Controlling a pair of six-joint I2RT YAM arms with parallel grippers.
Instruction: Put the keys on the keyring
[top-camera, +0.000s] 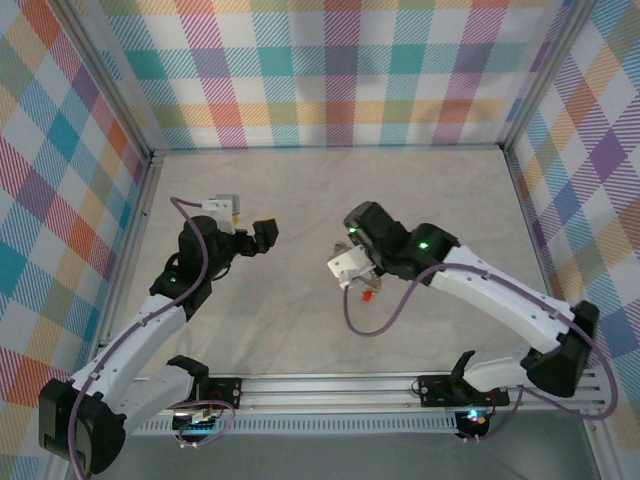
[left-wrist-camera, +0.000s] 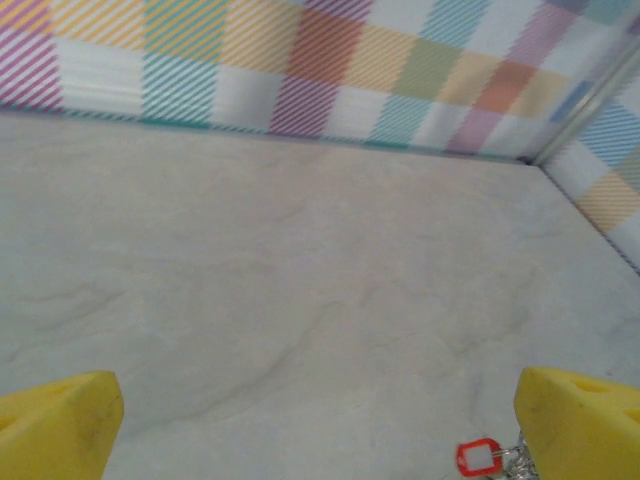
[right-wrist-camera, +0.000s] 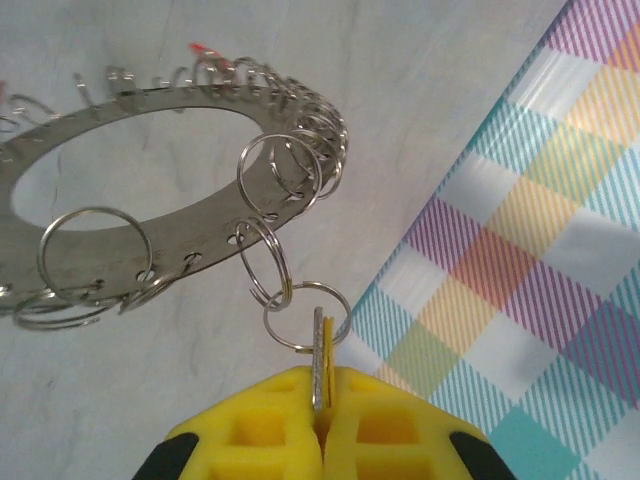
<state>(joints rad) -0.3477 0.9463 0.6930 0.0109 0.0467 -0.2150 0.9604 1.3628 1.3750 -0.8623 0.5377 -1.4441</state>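
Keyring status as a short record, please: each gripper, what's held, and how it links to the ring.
left gripper: open, empty, over the table
right gripper: shut on key
key: edge-on, on a small ring
keyring: joined to that small ring through linked rings
red tag: close to the keyring

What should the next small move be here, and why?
Probably open the right gripper and let go. It is shut on a key that is already threaded on a small split ring chained to the keyring, and the left gripper stands open, empty and clear.
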